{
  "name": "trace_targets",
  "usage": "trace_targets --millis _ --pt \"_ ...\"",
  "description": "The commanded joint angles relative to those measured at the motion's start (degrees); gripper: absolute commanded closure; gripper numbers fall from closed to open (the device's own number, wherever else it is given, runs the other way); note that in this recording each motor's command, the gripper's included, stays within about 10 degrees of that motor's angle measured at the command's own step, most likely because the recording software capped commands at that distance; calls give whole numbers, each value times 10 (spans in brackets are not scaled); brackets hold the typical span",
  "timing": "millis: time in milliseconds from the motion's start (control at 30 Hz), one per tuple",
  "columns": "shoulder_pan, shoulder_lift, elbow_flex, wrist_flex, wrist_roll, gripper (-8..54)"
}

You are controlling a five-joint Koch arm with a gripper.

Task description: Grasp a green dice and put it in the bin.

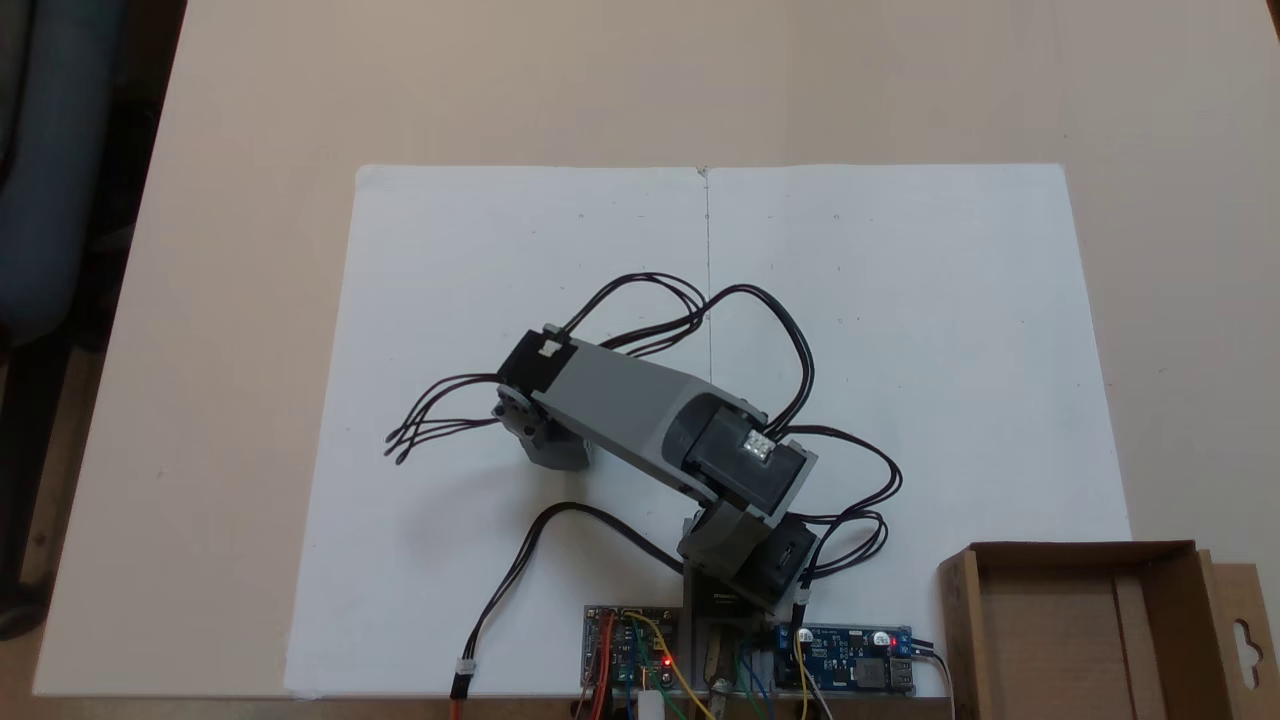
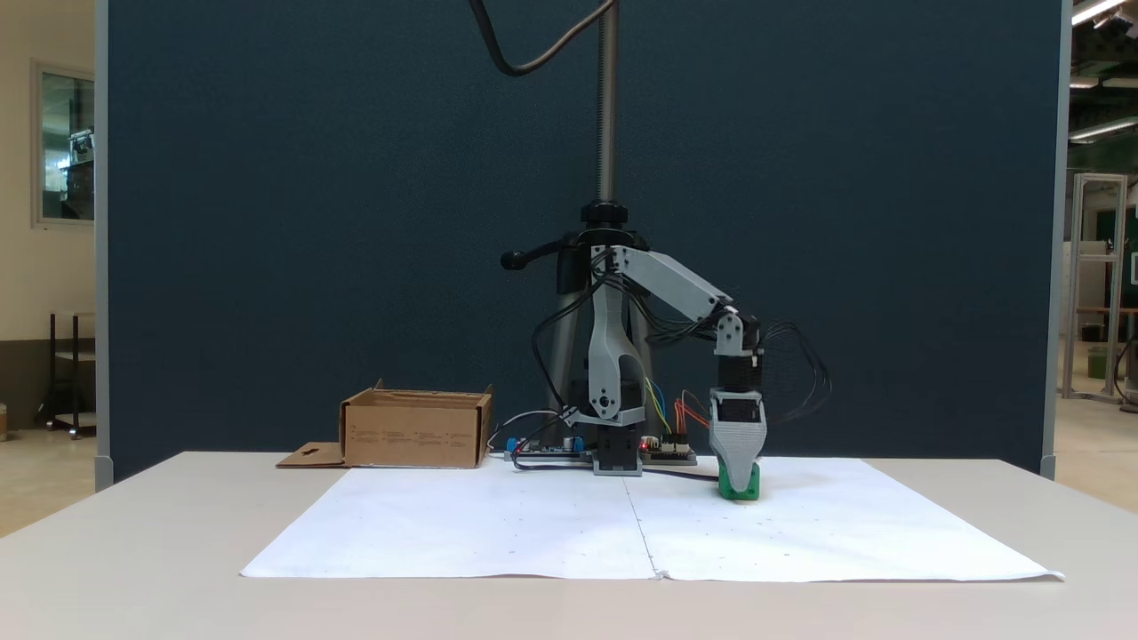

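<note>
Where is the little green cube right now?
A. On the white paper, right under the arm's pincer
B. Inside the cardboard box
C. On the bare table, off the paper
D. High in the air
A: in a fixed view the green dice sits on the white paper, with the pincer down over it, far from the bin.

The grey arm (image 1: 640, 410) leans out from its base over the white paper (image 1: 900, 350), reaching toward the left of the picture, black cables (image 1: 800, 370) looping off it (quite a tangle). The brown cardboard box (image 1: 1160, 560) sits at the lower right corner, just beside the circuit boards (image 1: 850, 665) along the table's (image 1: 250, 200) near edge.
</note>
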Motion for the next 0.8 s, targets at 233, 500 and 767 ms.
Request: trace_targets --millis 233,500,767 --pt "-4 -9 -1 -15 33 138" --pt "1 -11 5 -30 35 289" --pt "38 -11 5 -31 22 335"
